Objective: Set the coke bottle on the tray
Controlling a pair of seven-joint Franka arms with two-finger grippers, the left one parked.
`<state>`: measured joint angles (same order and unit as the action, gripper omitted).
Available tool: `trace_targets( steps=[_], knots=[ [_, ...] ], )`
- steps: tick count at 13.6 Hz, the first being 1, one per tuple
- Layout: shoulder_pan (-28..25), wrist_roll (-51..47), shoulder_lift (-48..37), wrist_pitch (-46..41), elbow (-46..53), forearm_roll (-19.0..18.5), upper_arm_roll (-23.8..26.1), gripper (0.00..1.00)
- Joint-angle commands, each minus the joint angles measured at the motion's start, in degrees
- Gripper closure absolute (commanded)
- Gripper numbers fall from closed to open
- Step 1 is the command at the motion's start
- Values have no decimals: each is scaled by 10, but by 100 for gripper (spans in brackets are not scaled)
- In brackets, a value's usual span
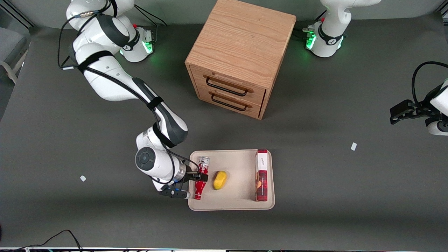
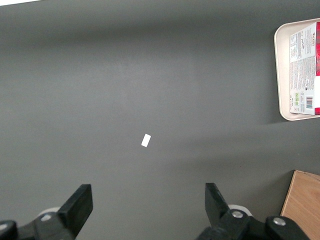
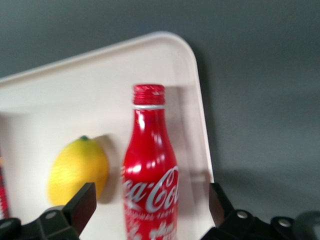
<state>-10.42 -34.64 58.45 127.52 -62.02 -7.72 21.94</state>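
Observation:
The red coke bottle [image 1: 200, 189] lies on the beige tray [image 1: 238, 203], at the tray's end toward the working arm, with its silver base pointing away from the front camera and its red cap toward it. My right gripper [image 1: 200, 176] is low over the bottle's middle. In the right wrist view the gripper [image 3: 149, 207] is open. Its fingers [image 3: 80, 206] stand to either side of the bottle [image 3: 150, 160] with a gap on each side, so they do not touch it. The tray's rim [image 3: 197, 100] runs just beside the bottle.
A yellow lemon [image 1: 219, 180] lies on the tray beside the bottle [image 3: 78, 170]. A red-and-white box [image 1: 262, 175] lies along the tray's end toward the parked arm. A wooden two-drawer cabinet [image 1: 238, 52] stands farther from the front camera. Small white scraps [image 1: 354, 146] [image 1: 83, 178] lie on the table.

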Motion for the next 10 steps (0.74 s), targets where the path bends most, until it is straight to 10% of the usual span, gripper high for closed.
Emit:
trace_targets(
  steps=[1, 10],
  knots=[
    [13, -14, -125, -126, -18, -8, 1, 0],
    [68, 16, -423, -543, -28, 28, -117, 0]
  ],
)
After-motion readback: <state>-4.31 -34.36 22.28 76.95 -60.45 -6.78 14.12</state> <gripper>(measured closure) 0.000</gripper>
